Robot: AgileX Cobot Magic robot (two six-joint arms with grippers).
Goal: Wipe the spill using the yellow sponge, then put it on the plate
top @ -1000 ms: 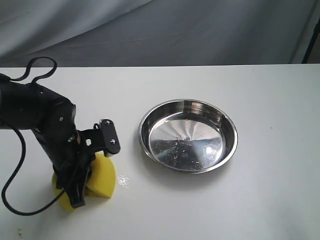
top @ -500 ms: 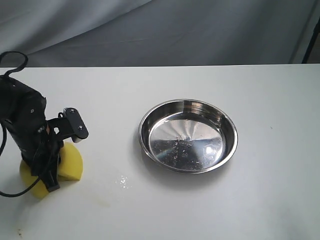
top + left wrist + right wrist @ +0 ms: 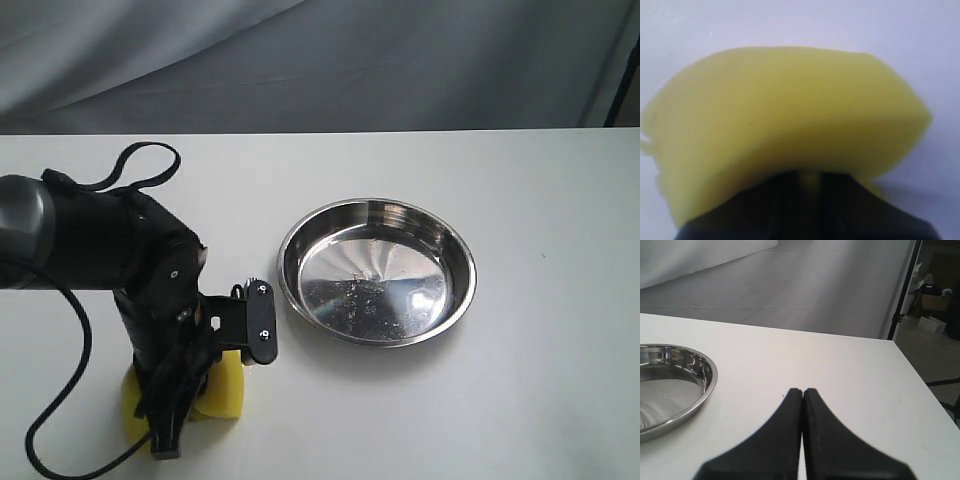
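The yellow sponge [image 3: 226,388] is pressed flat on the white table at the front left, squeezed between the fingers of my left gripper [image 3: 212,385], which is shut on it. In the left wrist view the sponge [image 3: 790,110] fills the picture, bulging above the dark jaws of the left gripper [image 3: 810,186]. No amber puddle shows anywhere; the spot under the sponge and arm is hidden. The steel plate [image 3: 375,270] lies to the right of the sponge with nothing in it. My right gripper [image 3: 802,391] is shut on nothing, hovering well above the table, to the right of the plate.
The bulky black left arm [image 3: 100,250] and its looping cable [image 3: 60,400] cover the table's left front. A grey cloth backdrop [image 3: 320,60] hangs behind the table. The table's far edge and a dark stand [image 3: 902,290] show in the right wrist view.
The left arm dragged the sponge leftwards across the table, then swept it back right and nearer the front edge. The faint wet mark seen earlier is now covered.
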